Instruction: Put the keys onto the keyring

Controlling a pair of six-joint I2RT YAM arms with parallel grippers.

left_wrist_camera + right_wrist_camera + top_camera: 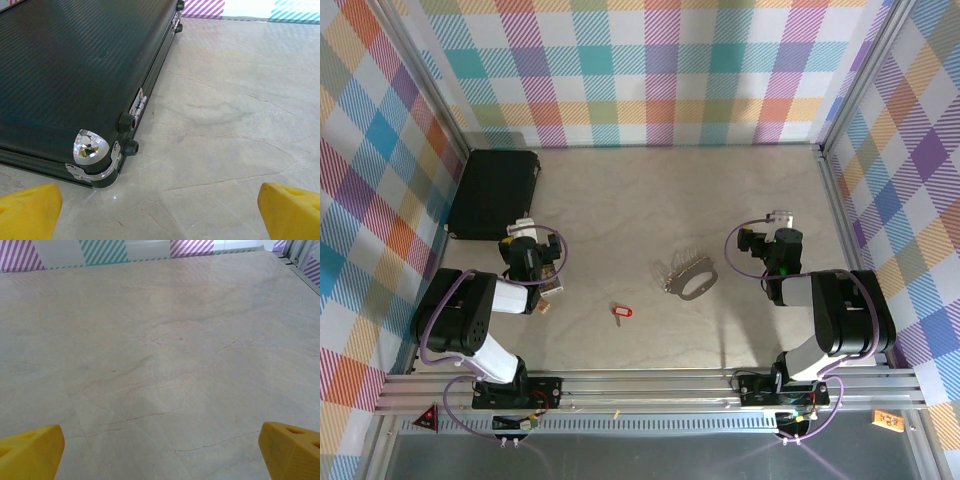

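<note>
Black case [495,193] lies flat in the far-left corner of the table [650,190], against the checked wall [650,70]. Open tabletop between either arm and the task's things. Red key [622,312] lies alone near mid-table toward the near edge; keyring [688,277] rests a little to its right and farther back, apart from it. Left gripper [523,227] sits just short of the case's near corner, jaws spread wide, holding and touching nothing; its yellow fingertips [27,210] frame bare table. Right gripper [780,215] is right of the keyring, likewise wide and empty over bare surface [160,452]. Case [75,75]: ribbed black shell, shiny metal corner cap, small black feet. Table pale, marble-veined. Keyring is a grey metal oval with a fan of thin prongs; the key has a red plastic head.
</note>
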